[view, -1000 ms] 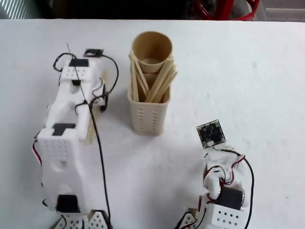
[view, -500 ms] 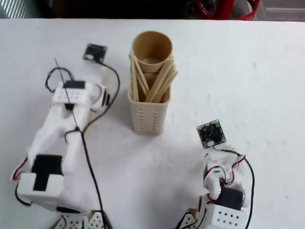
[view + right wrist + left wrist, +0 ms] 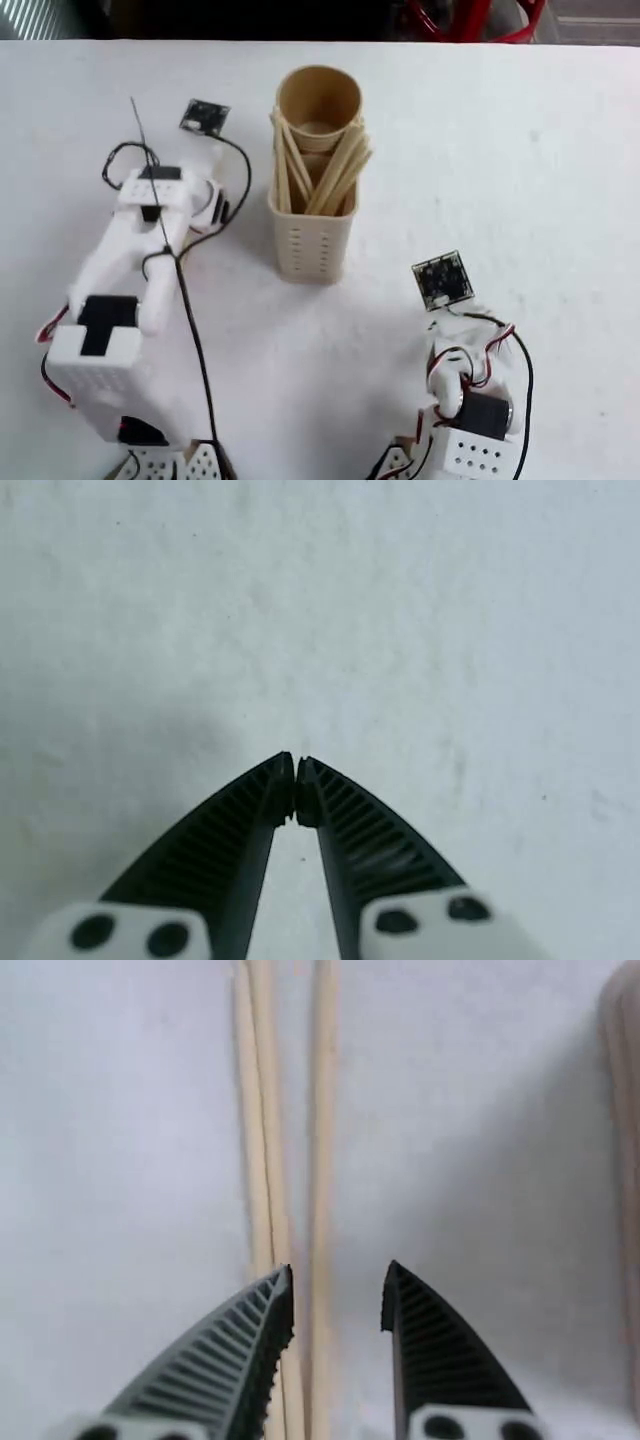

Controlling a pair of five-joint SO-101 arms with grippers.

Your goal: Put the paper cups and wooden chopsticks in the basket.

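Here: narrowly parted left gripper (image 3: pixel 338 1270) above pale wooden chopsticks (image 3: pixel 262 1140) on white table (image 3: pixel 120 1110); tightly closed, empty right gripper (image 3: pixel 295 760); tan paper cup (image 3: pixel 318 100) in cream perforated plastic basket (image 3: pixel 310 250).

Bright, even light covers the white worktop (image 3: pixel 520 180) in the high view, with no glare. Shadows are short and soft: the basket (image 3: pixel 310 250) throws only a faint grey rim around its foot. At 12 o'clock the room behind lies almost dark. In the right wrist view the worktop is brightest toward 1 o'clock and greys into a broad, soft shadow at 8 o'clock, beside the jaws of the right gripper (image 3: pixel 295 770). The left wrist view is lit flatly, with a soft grey shadow toward 4 o'clock.
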